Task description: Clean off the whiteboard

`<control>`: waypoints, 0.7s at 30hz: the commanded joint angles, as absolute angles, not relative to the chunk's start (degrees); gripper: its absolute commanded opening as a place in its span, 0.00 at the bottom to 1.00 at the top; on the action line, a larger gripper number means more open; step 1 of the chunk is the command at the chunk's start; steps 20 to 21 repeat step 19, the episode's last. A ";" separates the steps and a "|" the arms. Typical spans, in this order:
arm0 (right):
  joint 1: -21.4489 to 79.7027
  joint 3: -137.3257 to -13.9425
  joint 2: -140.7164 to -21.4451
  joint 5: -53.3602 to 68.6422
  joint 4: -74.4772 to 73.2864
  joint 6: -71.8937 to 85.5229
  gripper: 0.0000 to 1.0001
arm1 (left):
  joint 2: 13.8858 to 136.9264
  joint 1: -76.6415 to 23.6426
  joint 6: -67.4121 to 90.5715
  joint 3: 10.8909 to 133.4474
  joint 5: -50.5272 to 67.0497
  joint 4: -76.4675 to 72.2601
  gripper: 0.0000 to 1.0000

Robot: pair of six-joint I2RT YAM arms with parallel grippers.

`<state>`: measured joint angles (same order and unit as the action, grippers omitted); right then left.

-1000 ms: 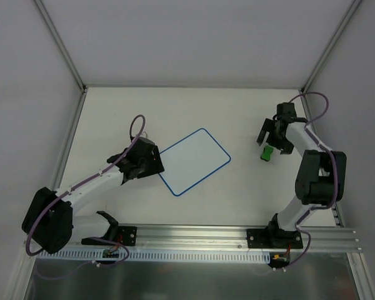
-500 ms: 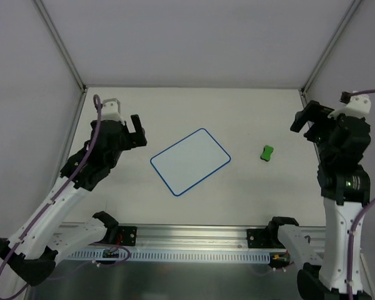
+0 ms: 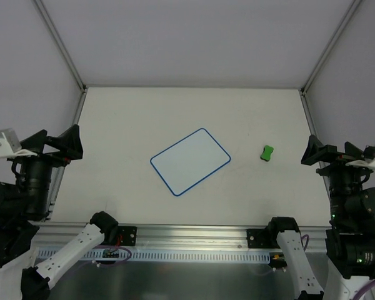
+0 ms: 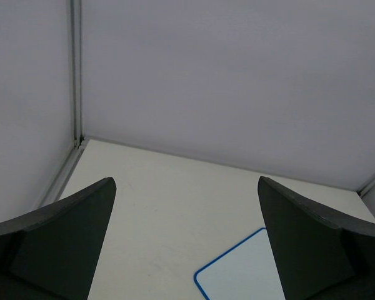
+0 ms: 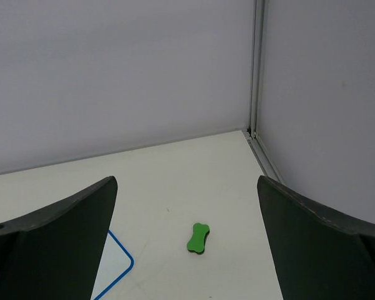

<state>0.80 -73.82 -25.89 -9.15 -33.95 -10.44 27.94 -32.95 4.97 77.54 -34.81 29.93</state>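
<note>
Whiteboard: flat at the centre of the table; no marks visible; long axis runs near-left to far-right.
Green eraser: right of whiteboard, apart from it.
Left gripper: fingers apart, empty; whiteboard lies to its right.
Right gripper: fingers apart, empty; green eraser lies to its left. This is likely the nearer arm for it.

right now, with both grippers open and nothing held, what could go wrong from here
1. The small green bone-shaped eraser lies loose beside the flat white blue-bordered whiteboard; the left gripper and right gripper are open and empty, so any leftover mark needs a fresh grasp.
2. The board lies unpinned and askew; a one-armed wipe might slide it.
3. It looks blank from above, but each wrist view shows only a corner, so faint residue could go unnoticed.
</note>
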 commanded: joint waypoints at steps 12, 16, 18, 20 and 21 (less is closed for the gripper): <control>3.87 -71.37 -24.17 -9.31 -29.44 -13.53 0.99 | 23.73 -32.78 2.02 76.38 -34.28 30.76 0.99; 4.48 -71.02 -24.26 -9.40 -29.44 -13.62 0.99 | 24.26 -32.78 1.76 76.11 -34.10 30.85 0.99; 4.48 -70.93 -24.61 -9.84 -29.10 -13.62 0.99 | 24.43 -32.78 1.76 76.02 -34.28 30.85 0.99; 4.48 -70.93 -24.70 -9.76 -29.00 -13.62 0.99 | 24.69 -32.87 1.67 75.94 -34.19 30.85 0.99; 4.48 -70.93 -24.70 -9.76 -29.00 -13.62 0.99 | 24.69 -32.87 1.67 75.94 -34.19 30.85 0.99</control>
